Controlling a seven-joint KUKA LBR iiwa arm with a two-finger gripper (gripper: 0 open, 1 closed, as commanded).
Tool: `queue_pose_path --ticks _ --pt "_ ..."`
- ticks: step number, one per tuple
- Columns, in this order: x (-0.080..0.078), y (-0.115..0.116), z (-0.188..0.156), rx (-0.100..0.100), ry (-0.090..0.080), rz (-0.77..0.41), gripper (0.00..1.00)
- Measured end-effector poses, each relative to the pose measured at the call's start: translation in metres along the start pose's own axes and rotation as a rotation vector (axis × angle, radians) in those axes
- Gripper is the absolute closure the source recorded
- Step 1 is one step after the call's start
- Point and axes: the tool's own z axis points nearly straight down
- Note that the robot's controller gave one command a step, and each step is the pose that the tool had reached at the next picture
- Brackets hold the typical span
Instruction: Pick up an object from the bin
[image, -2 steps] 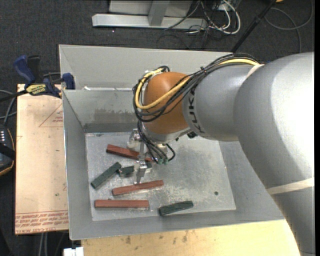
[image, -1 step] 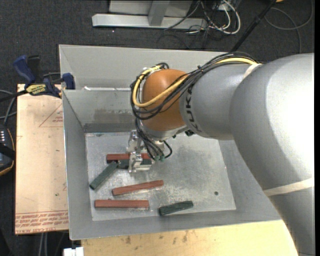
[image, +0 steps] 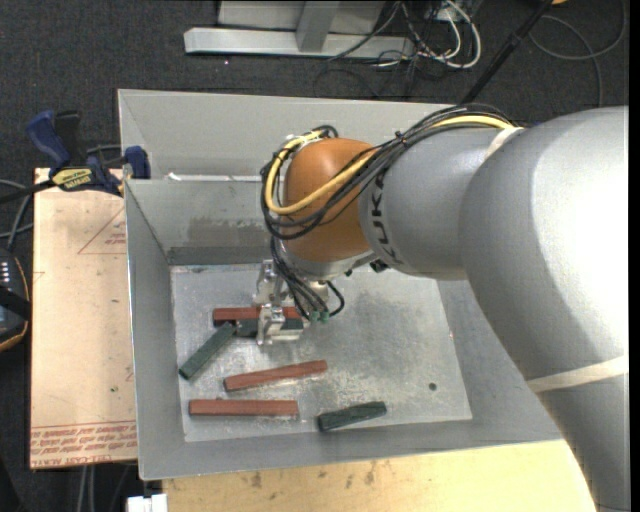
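End effector (image: 272, 320) sits low in the grey metal bin (image: 400, 345), right over a short reddish-brown flat bar (image: 230, 315) that lies level on the bin floor. The bar's ends stick out on either side of it, the left end further. Whether the end effector is clenched on that bar or released above it cannot be told, because the tool's own body and the orange dome-shaped wrist cover (image: 325, 205) with its looped cables hide the contact. The bar appears to rest on the floor, so by my reading nothing has been lifted: the approach and descent look done, while the closing, if not yet made, and the raise out of the bin are left. Taking that bar as the mark, a dark green flat stick (image: 205, 355) lies just below its left end, slanting down and leftward; its upper tip is close to or touching the bar, and I cannot tell which. Below the bar, a little apart, a longer reddish-brown strip (image: 275, 377) lies slightly tilted, and further below it a second reddish-brown strip (image: 243, 407) lies near the front wall. Below and to the right of the bar, well apart, is a short dark green block (image: 352, 416). The thick grey arm (image: 480, 210) reaches in from the bar's right.
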Motion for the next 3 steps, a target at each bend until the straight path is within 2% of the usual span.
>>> queue_pose_path --ticks 2,3 --pt "0.003 0.000 -0.015 0.005 0.020 0.000 1.00" --pt "0.002 0.000 -0.022 0.005 0.022 0.000 1.00"
